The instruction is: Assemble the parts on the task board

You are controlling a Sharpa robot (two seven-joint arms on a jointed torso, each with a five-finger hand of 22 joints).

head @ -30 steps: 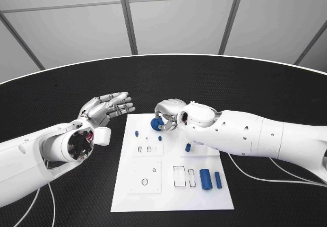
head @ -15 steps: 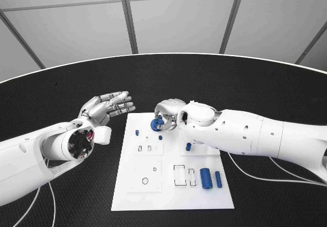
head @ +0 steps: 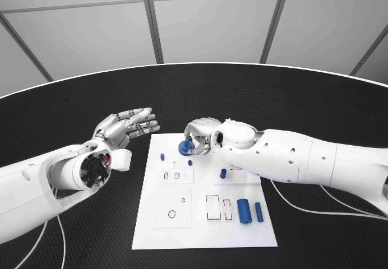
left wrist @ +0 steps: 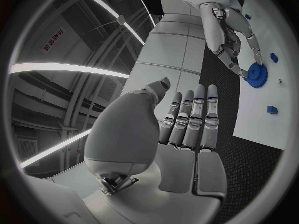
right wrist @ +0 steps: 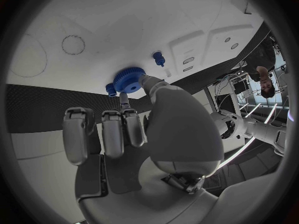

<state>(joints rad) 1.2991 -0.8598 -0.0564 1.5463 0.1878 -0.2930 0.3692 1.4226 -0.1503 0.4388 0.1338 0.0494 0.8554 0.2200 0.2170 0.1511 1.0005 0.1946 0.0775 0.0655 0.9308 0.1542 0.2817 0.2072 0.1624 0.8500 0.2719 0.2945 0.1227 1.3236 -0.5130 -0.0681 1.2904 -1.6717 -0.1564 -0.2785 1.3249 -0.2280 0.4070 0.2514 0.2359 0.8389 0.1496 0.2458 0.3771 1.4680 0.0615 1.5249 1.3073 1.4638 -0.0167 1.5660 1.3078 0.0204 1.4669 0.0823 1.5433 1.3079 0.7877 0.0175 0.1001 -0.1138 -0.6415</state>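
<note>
The big black table (head: 81, 101) holds the white task board (head: 206, 235) in its middle. All places here are told from the task board.

The right hand (head: 201, 134) is over the far end of the task board. It pinches a round blue gear (head: 186, 147) between its thumb and a finger, with the gear resting on the board. In the last second the gear has hardly moved at all. I think the hand is starting to let go of it, so this step is not done yet.

The left hand (head: 127, 126) is just off the far left corner of the task board. It is wide open, fingers straight, and holds nothing. It has stayed put too.

Two blue rods (head: 250, 213) lie at the near right of the task board. Small blue pegs (head: 162, 158) stand near its far end, close to the gear.
</note>
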